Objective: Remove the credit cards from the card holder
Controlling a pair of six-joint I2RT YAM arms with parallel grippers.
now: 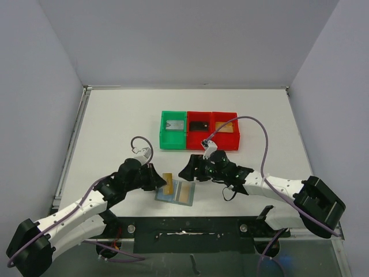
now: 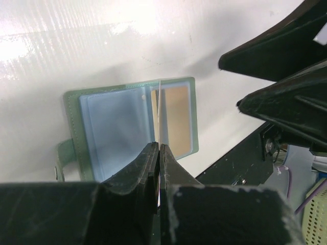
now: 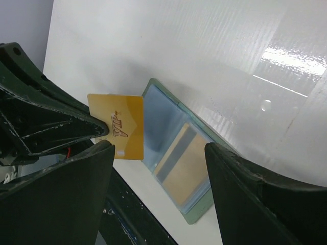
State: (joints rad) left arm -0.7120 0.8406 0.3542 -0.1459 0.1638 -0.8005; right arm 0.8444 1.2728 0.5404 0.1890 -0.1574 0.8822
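Observation:
The card holder lies open and flat near the table's front edge, pale blue-grey with clear pockets. One gold-tan credit card sits in its pocket on one panel. My left gripper is shut on a second gold credit card, held upright just above the holder and seen edge-on in the left wrist view. My right gripper hangs open over the holder, with nothing between its fingers.
A green bin and two red bins stand in a row behind the grippers, each with a small item inside. The dark front rail runs just below the holder.

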